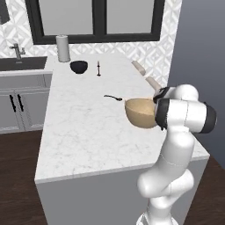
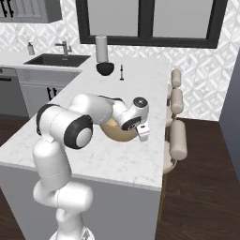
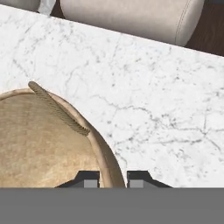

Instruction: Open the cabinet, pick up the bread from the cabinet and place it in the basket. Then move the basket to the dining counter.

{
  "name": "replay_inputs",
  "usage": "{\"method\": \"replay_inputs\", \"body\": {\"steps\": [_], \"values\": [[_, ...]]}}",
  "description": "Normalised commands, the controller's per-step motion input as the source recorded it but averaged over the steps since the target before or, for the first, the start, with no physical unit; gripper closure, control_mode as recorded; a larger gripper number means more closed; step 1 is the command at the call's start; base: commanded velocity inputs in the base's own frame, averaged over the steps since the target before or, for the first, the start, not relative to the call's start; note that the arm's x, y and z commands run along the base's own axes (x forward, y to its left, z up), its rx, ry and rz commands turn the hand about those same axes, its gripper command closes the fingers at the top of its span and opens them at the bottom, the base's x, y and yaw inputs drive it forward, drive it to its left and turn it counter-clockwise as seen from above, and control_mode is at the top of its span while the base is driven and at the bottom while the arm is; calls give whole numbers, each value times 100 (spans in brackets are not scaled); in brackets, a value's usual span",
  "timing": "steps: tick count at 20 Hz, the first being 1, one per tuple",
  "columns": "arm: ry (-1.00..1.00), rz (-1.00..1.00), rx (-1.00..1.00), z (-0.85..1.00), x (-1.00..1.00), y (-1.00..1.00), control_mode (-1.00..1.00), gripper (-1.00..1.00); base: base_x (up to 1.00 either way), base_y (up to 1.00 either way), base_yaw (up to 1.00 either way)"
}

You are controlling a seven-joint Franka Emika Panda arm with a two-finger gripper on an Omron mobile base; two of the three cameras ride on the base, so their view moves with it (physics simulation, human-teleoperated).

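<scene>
The round tan basket is over the right side of the dining counter, partly behind my forearm. In the hand view my gripper is shut on the basket's rim, one fingertip inside the wall and one outside, beside a rope-like rim handle. Only a bare part of the basket's woven inside shows there. In the right base view the basket peeks out under my hand. I cannot tell whether its base touches the marble. No bread is in sight. The cabinet is at the far top left.
A black bowl, a paper towel roll, a thin black holder and a black spoon lie further back on the counter. Padded stools line its right edge. A sink is at the back left.
</scene>
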Motion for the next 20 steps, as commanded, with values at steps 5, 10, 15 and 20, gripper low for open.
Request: {"method": "replay_inputs", "body": {"steps": [5,10,15,20], "values": [[-1,0,0,3,-11,-2,-100,-100,0,0,0],[-4,0,0,21,-26,4,-100,-100,0,0,0],[-1,0,0,92,-35,23,-100,-100,0,0,0],[5,0,-5,97,-76,72,-100,-100,0,0,0]]}}
